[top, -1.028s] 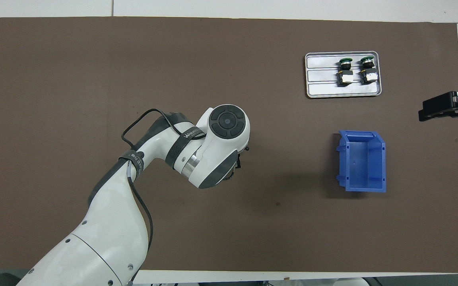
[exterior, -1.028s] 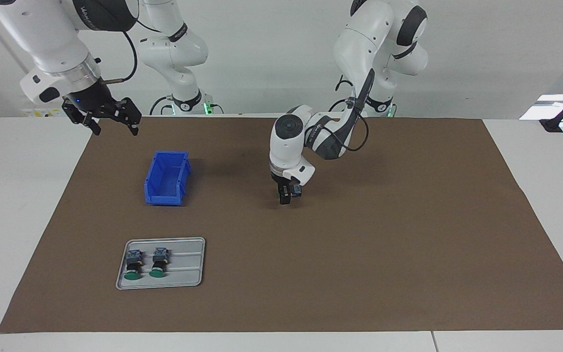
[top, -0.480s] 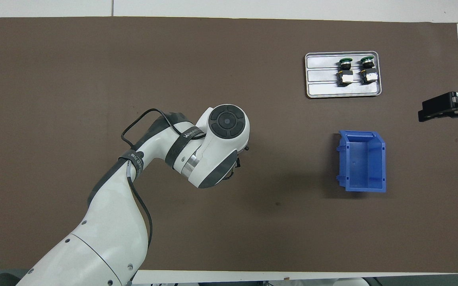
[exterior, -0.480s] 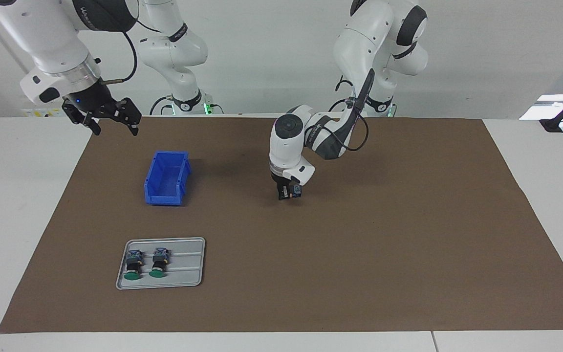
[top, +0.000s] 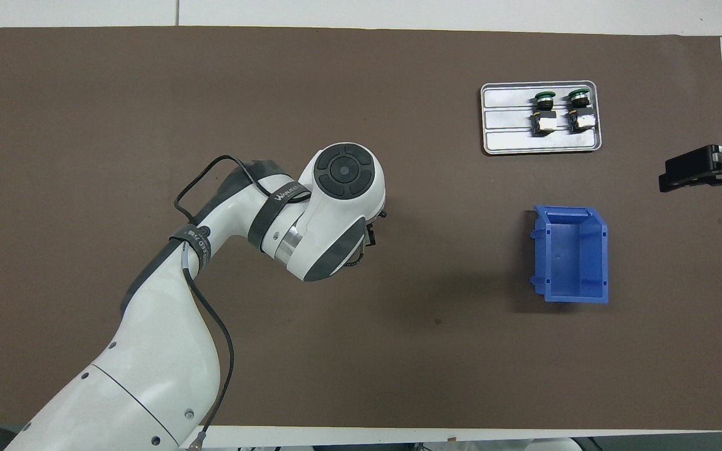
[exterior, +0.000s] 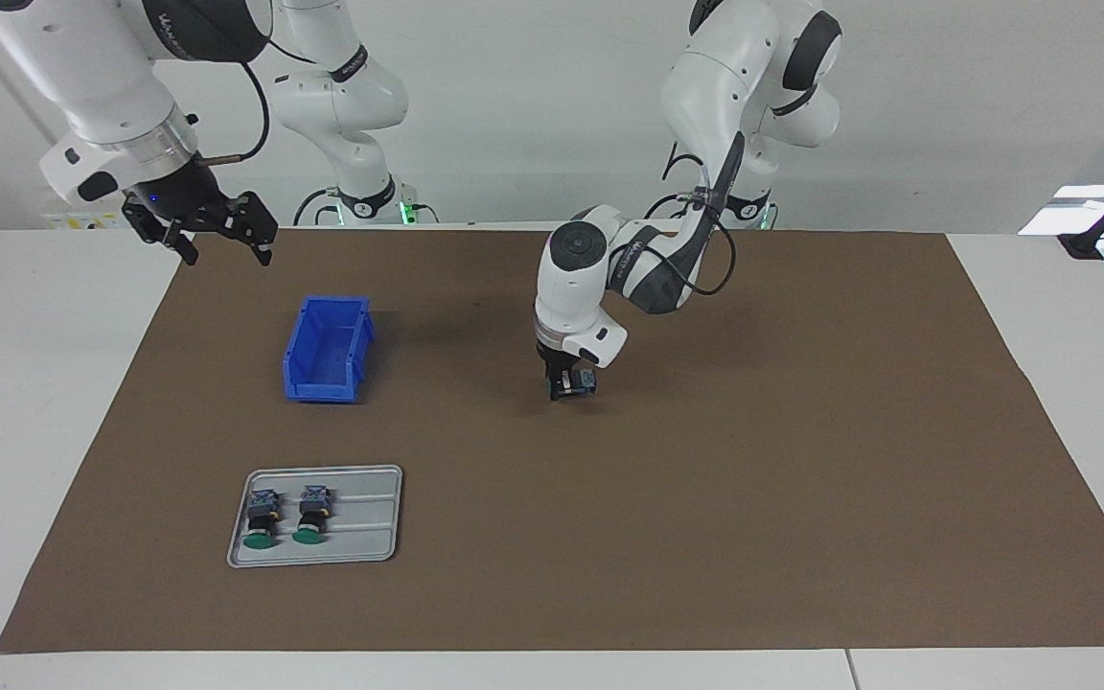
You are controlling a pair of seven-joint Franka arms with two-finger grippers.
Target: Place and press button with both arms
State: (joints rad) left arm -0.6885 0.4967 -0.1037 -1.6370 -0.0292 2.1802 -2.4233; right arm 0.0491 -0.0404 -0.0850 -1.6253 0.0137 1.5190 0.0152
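Two buttons [exterior: 259, 518] [exterior: 310, 514] lie side by side on the grey tray [exterior: 370, 537] in the lower left of the facing view, green caps pointing away from the robots, laid across the tray's ridges. A third button [exterior: 583, 381] sits just right of the picture's centre, low over the brown mat [exterior: 801, 479], between the jaws of the left gripper [exterior: 571, 385]. The jaws are partly closed around its dark body, the blue-grey block showing at the side. Whether it touches the mat I cannot tell. The wrist points straight down, which probably suits picking the switch up off the mat. In the overhead view the left arm's wrist hides this grip.

The right gripper [exterior: 223, 238] waits in the upper left of the facing view, raised over the mat's corner with its jaws spread wide and empty. The blue bin [exterior: 326, 350] stands empty just below it in the frame.
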